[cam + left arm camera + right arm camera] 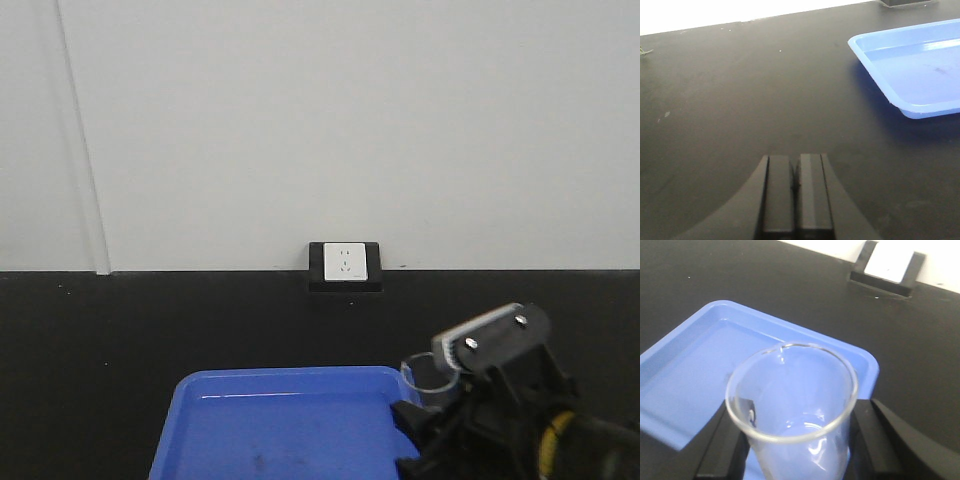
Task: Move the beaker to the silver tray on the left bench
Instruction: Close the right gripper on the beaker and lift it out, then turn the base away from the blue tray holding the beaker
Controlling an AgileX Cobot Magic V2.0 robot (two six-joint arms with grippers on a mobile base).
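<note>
Left stretch: the table (730,100) lies bare and flat from the left claw (795,192) out to the wall (300,120), so there is open passage here.
Tray: the blue tray (920,60) bounds that stretch with its raised rim, and its floor is bare.
Tray's right end: the right claw (795,442), closed around a beaker (790,400), fills the space there, seemingly above the tray floor.
Far side: closed off by the wall and a socket (346,265) at its foot.

beaker (792,430) base cut off (bottom edge)
</note>
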